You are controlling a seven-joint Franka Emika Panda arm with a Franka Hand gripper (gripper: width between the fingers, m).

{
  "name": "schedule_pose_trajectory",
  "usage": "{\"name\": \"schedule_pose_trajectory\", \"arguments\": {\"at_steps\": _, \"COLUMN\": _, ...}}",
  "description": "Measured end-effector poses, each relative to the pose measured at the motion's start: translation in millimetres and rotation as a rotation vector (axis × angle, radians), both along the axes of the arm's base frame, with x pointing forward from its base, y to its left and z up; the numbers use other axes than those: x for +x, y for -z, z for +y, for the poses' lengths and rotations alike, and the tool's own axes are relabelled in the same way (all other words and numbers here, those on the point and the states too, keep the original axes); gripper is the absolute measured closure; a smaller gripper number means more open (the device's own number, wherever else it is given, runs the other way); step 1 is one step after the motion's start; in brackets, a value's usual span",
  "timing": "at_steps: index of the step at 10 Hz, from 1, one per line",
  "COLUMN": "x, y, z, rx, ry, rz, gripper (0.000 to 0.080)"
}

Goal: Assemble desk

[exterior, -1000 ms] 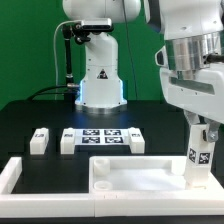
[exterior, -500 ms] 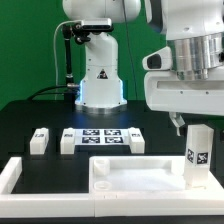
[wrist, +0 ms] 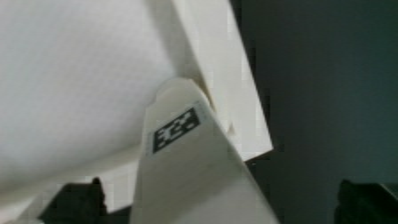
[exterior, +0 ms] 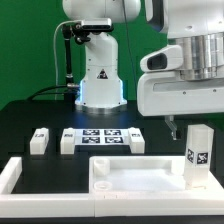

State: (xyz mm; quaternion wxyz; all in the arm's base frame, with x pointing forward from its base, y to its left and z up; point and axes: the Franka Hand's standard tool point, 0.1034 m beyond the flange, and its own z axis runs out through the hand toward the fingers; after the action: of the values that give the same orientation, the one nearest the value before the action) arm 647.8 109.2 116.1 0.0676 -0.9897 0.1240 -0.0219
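The gripper [wrist: 222,198] has let go: jaws wide, holding nothing, around the leg's upper end. That leg stands upright alone in the top [exterior: 140,176], in its corner at the exterior view's right, so it looks placed. Three spare legs [exterior: 67,141] wait by the marker board [exterior: 102,137]. The top's rim hides the placed leg's foot, so seating is unclear; the wrist view is blurred.

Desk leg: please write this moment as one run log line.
gripper: open, around leg's upper end, not touching | leg: upright in desk top, exterior view's right end | loose legs: three on table
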Motion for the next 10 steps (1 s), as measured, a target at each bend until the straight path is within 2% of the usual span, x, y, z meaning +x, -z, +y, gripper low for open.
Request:
{"name": "schedule_pose_trajectory", "arguments": {"at_steps": 1, "x": -1.5, "y": 4.2, "z": 1.4, "rx": -0.016, "ry": -0.137, "rz": -0.036, "gripper": 0.0151}}
{"name": "schedule_pose_trajectory", "arguments": {"at_steps": 2, "x": -2.9, "y": 5.5, "z": 1.7, "rx": -0.012, "ry": -0.135, "rz": -0.032, "gripper": 0.0151}}
{"name": "schedule_pose_trajectory", "arguments": {"at_steps": 4, "x": -2.9, "y": 5.7, "z": 1.8, "rx": -0.009, "ry": -0.11, "rz": -0.029, "gripper": 0.0414}}
{"name": "schedule_pose_trajectory", "arguments": {"at_steps": 5, "x": -3.2, "y": 6.5, "z": -1.4, "rx": -0.01, "ry": -0.066, "rz": -0.022, "gripper": 0.0414}}
{"name": "schedule_pose_trajectory", "arguments": {"at_steps": 6, "x": -3.0, "y": 6.7, "z": -3.2, "rx": -0.001, "ry": 0.061, "rz": -0.006, "gripper": 0.0495}}
{"name": "schedule_pose_trajectory", "arguments": {"at_steps": 7, "x": -2.9, "y": 6.8, "z": -3.6, "rx": 0.002, "ry": 0.115, "rz": 0.001, "gripper": 0.0496}}
{"name": "schedule_pose_trajectory", "arguments": {"at_steps": 10, "x": -5.4, "y": 8.1, "z": -1.6, "rx": 0.05, "ry": 0.593, "rz": 0.079, "gripper": 0.0498}}
